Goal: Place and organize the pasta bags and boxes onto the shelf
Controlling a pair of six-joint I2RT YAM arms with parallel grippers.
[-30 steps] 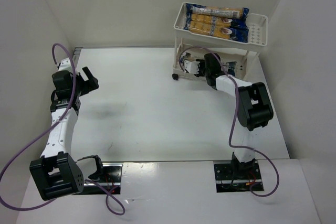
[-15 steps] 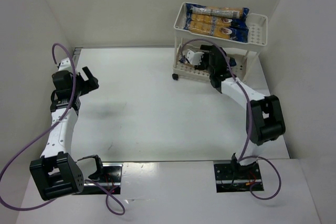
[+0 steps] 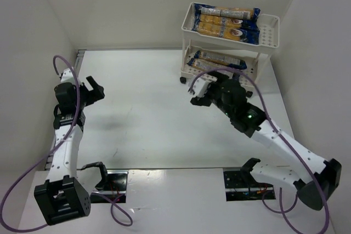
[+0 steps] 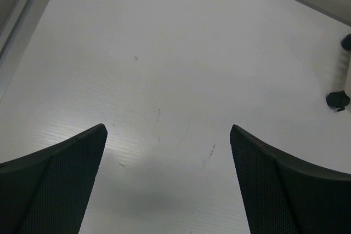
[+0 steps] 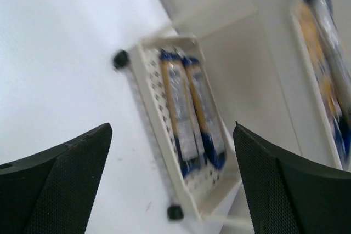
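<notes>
Right gripper (image 3: 198,93) hangs empty with jaws spread, just in front of the shelf (image 3: 187,26), its purple cable (image 3: 219,71) arching between them. Two pasta bags (image 5: 192,108) lie side by side on the lower tray, with more on top. Left gripper (image 3: 94,89), also spread wide, hovers well apart over the table (image 3: 148,113).

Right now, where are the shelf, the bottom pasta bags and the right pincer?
shelf (image 3: 269,28): top view, upper tray's bare right end
bottom pasta bags (image 5: 178,105): right wrist view, left bag's middle
right pincer (image 3: 202,89): top view, between fingertips

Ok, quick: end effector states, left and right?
Left end effector: open, holding nothing.
Right end effector: open, holding nothing.
</notes>
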